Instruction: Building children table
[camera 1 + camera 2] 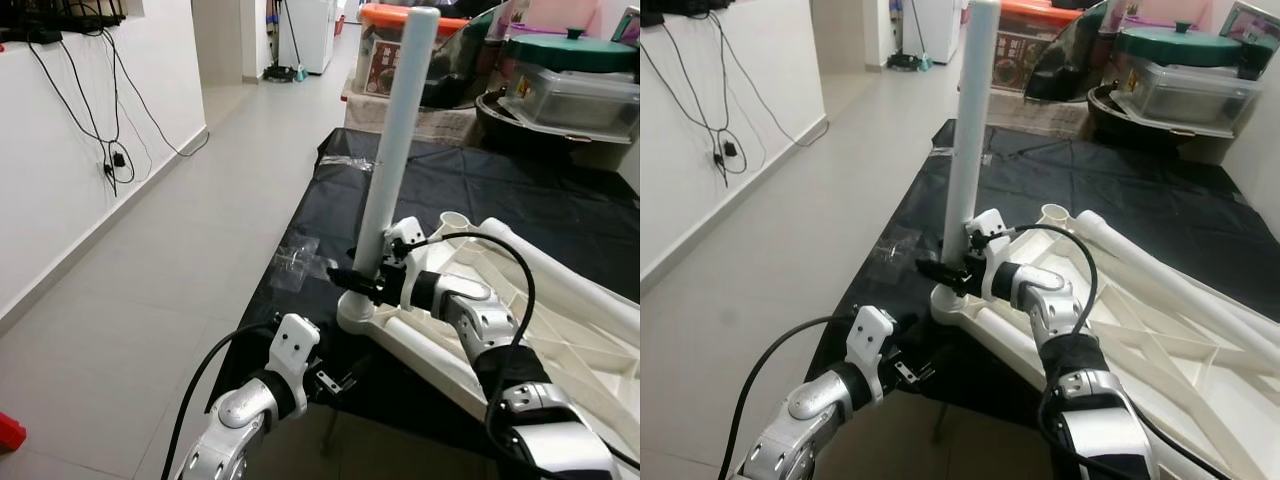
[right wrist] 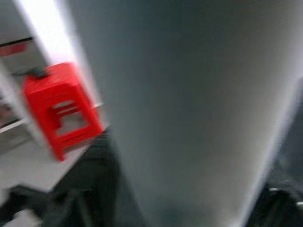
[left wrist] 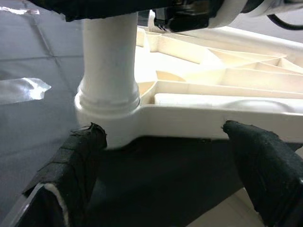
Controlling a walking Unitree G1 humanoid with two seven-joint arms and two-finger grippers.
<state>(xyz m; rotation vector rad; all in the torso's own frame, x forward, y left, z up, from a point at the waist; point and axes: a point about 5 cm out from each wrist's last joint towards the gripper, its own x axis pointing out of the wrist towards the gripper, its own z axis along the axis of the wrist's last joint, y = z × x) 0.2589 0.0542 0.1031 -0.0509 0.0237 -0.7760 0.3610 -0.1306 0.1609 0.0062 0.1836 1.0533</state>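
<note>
Table leg point(image 1: 397, 150) stands pinched by right claw point(image 1: 352, 277); left claw point(image 3: 170, 156) spread beneath its socket point(image 3: 110, 111).

Table leg point(image 1: 397, 140): smooth white plastic, light satin sheen. Upturned tabletop point(image 1: 560, 330): cream moulded plastic, ribbed underside, semi-gloss. Corner socket point(image 3: 111, 106): same cream plastic, smooth, ringed collar. Counter point(image 1: 560, 200): covered in black sheet, matt, creased in fold lines. Wrapper scrap point(image 1: 293, 262): clear crinkled film, glossy. Left pincer point(image 3: 156, 175): fingers point(image 3: 71, 170) wrapped in matt black, fuzzy-edged padding. Right pincer point(image 1: 352, 279): black, matt. Arm shells: brushed silver metal look, glossy black cable. Floor point(image 1: 150, 300): pale tiles, smooth, faint sheen. Stool point(image 2: 59, 106): red plastic, glossy.
</note>
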